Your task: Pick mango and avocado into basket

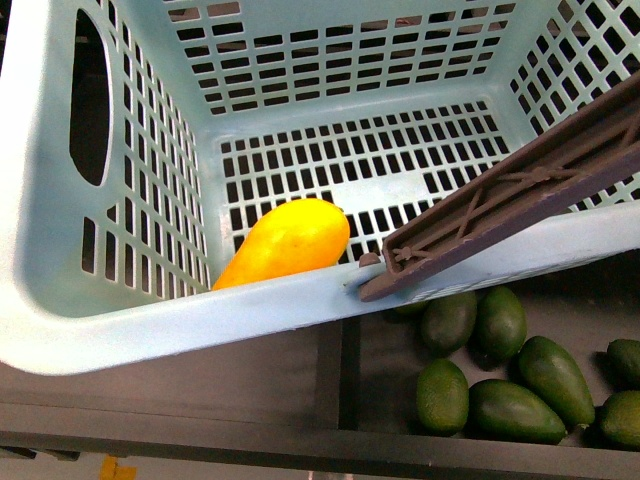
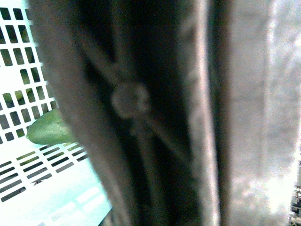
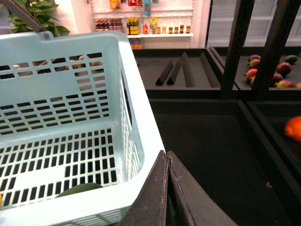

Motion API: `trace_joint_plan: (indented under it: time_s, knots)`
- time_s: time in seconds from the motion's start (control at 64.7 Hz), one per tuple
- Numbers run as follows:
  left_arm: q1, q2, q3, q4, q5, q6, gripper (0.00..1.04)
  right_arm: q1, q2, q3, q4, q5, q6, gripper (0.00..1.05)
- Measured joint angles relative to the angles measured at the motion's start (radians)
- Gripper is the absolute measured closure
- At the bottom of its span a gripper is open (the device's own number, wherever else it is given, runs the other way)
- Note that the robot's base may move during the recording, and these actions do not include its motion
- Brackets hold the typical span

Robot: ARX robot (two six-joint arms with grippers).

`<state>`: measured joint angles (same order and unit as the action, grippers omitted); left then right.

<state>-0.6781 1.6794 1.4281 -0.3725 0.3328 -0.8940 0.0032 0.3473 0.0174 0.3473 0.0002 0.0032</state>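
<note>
Mango (image 1: 285, 243) lies in the basket (image 1: 150, 325); avocados (image 1: 512, 411) sit in the bin below. Avocado: firm, pebbly, light; grip across its widest part. Right gripper (image 3: 167, 157) is closed and empty; left cannot be told.

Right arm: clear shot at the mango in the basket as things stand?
Probably yes. The basket is open above the mango; the handle lies across the right corner, clear of it. The right gripper, shut, sits by the rim and must clear the wall first.
</note>
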Motion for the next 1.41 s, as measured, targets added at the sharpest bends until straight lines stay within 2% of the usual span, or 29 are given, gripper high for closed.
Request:
trace_joint_plan:
  time_s: [0.634,0.742,0.958,1.221,1.345,1.407]
  knots:
    - [0.0,0.0,0.0,0.0,0.0,-0.001,0.91,0.0,-0.173,0.0,-0.173,0.0,0.0,1.03]
    - [0.0,0.0,0.0,0.0,0.0,0.0,0.91,0.0,-0.317,0.0,-0.336,0.001,0.0,1.03]
    - [0.0,0.0,0.0,0.0,0.001,-0.001,0.91,0.0,-0.34,0.0,-0.346,0.002,-0.001,1.02]
    - [0.0,0.0,0.0,0.0,0.0,0.0,0.91,0.0,-0.341,0.0,-0.346,0.002,-0.001,0.62]
    - [0.0,0.0,0.0,0.0,-0.001,-0.001,0.91,0.0,-0.341,0.0,-0.346,0.002,-0.001,0.34]
    - [-0.022,0.0,-0.023,0.077,-0.155,-0.082,0.91,0.0,-0.341,0.0,-0.346,0.002,-0.001,0.24]
